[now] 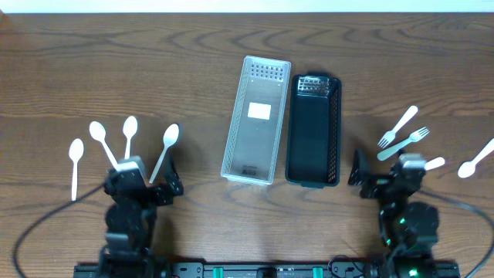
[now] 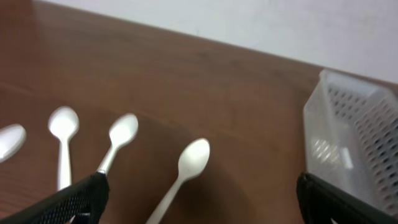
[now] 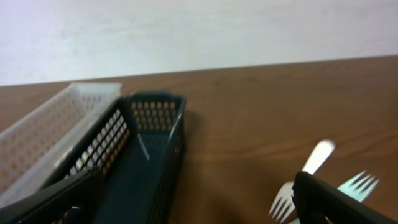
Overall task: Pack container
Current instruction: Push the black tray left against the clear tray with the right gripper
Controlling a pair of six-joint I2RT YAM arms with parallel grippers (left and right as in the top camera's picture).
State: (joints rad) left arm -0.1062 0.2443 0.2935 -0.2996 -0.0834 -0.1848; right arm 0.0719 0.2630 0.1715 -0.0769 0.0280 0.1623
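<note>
At centre: white bin [image 1: 256, 120] beside black bin [image 1: 313, 131] | spoons [image 1: 164, 152] left | forks [image 1: 397, 126] right

A brown wooden table [image 1: 193, 54] — grain showing — meets a white wall [image 3: 186, 31] at its far edge.

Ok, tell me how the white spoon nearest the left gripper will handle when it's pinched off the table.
The white spoon looks like thin plastic, so it is probably very light and fairly stiff. It lies flat on the smooth wooden table, so it may skid rather than lift.
</note>
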